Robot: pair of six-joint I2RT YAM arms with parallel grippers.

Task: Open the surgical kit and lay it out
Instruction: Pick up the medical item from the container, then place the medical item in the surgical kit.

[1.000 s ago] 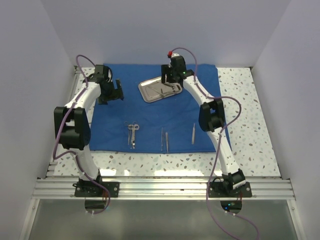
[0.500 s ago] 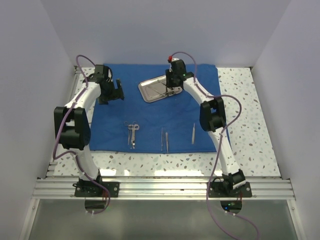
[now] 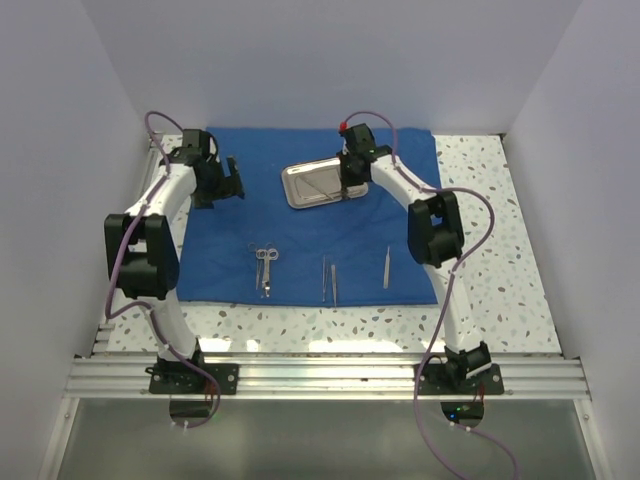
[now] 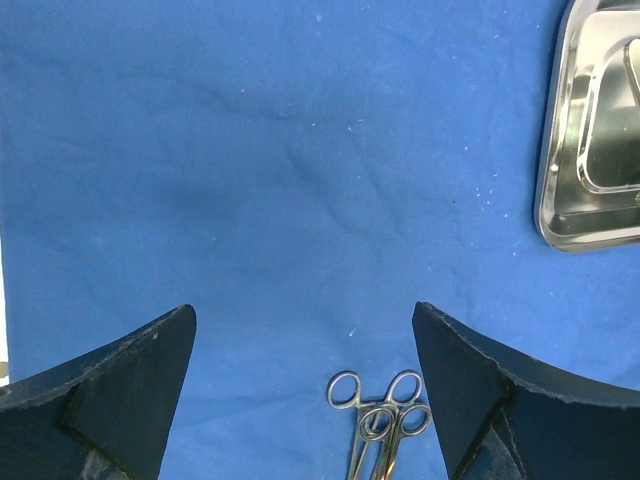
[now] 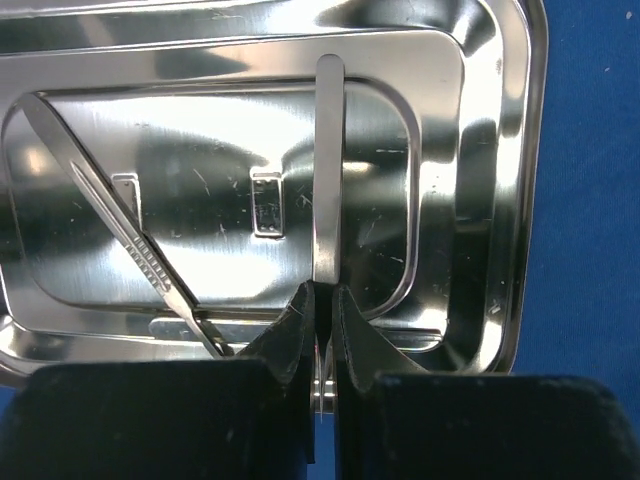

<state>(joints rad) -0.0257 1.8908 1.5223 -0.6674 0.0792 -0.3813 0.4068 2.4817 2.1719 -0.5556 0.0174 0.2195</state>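
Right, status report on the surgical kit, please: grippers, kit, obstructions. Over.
Left gripper open over blue cloth. Right gripper shut on steel instrument in tray. Second instrument lies close beside gripper.

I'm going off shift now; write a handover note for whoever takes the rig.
Left end effector: open, empty, above the drape.
Right end effector: shut on a flat instrument in the tray.
Done: drape spread; forceps, a tool pair and a lone tool lie along its near edge.
Left: lay out the gripped instrument and the slanted one beside it.
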